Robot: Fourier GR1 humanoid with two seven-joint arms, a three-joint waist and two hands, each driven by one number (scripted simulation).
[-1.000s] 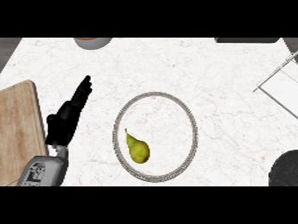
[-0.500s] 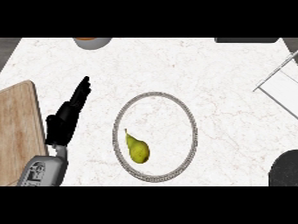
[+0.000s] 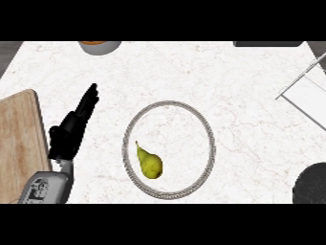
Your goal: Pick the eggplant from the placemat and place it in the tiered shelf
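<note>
nearby, cutting board (image 3: 14, 139) beside robot hand (image 3: 72, 131)

Yellow-green pear (image 3: 150, 162); white marbled counter (image 3: 193, 76); black hand (image 3: 72, 129); tan wooden board (image 3: 10, 143); grey-rimmed placemat (image 3: 209, 139).

Almost nothing differs from the earlier pictures. The left hand (image 3: 72, 129), at the left of the frame between the wooden board (image 3: 14, 143) and the round placemat (image 3: 169, 149), sits in the same spot with its fingers straight and pointing toward the upper edge; any shift is too slight to tell. The yellow-green pear-shaped fruit (image 3: 149, 161) lies at the same place in the placemat's lower left part.
</note>
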